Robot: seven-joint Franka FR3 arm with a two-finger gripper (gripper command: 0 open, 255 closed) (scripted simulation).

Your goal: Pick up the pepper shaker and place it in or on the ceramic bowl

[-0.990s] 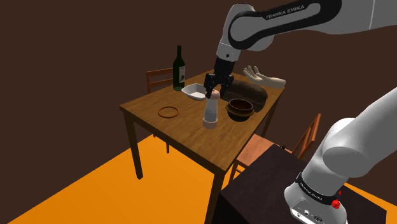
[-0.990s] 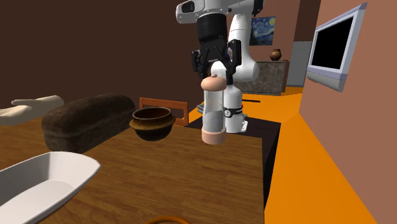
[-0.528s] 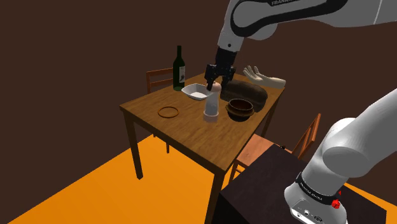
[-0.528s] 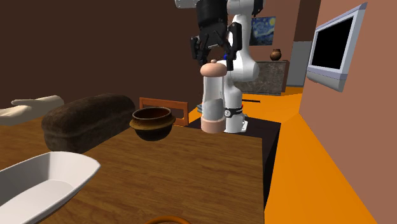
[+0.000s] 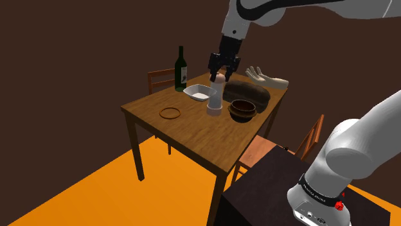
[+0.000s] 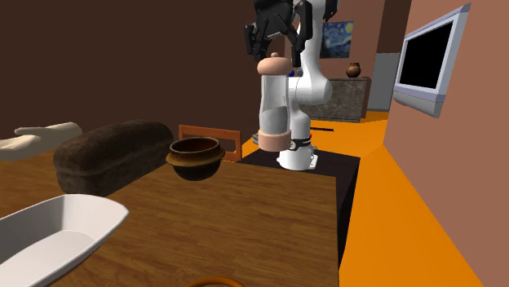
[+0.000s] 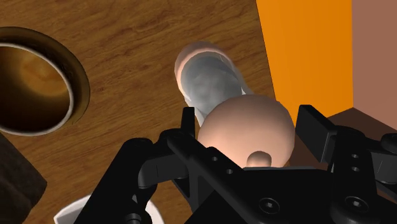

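1. Table (image 5: pixel 186 128): a brown wooden top on four legs over an orange floor. It carries the loaf, bottle, dish, bowl and ring.
2. Arm (image 5: pixel 360 147): white with dark joints. It rises from the stand (image 5: pixel 270 186) at the shoulder view's lower right and reaches over the far half of the table.
3. Loaf (image 5: pixel 250 93): dark brown, lying at the far right of the table in the shoulder view, just behind the bowl.
4. Bottle (image 5: pixel 181 69): dark green, upright at the far left corner in the shoulder view.
5. Dish (image 5: pixel 198 94): white and shallow, just beside the shaker on the shoulder view's left.
6. Bowl (image 5: pixel 243 110): brown and round, mouth open upward and nothing inside. It rests on the table just beside the shaker, on the shoulder view's right. In the second exterior view the bowl (image 6: pixel 196 157) stands to the left of the shaker.
7. Shaker (image 5: pixel 214 99): a tall clear body with a pinkish base ring and a rounded pinkish cap. It hangs upright directly beneath the gripper, between the dish and the bowl. In the second exterior view the shaker (image 6: pixel 275 102) has its base clear of the table top.
8. Gripper (image 5: pixel 220 74): black, pointing straight down. In the wrist view the fingers (image 7: pixel 188 121) are clamped on either side of the shaker's cap (image 7: pixel 247 130).
9. Ring (image 5: pixel 169 113): thin and brown, lying flat on the near left of the table in the shoulder view, well apart from the shaker.
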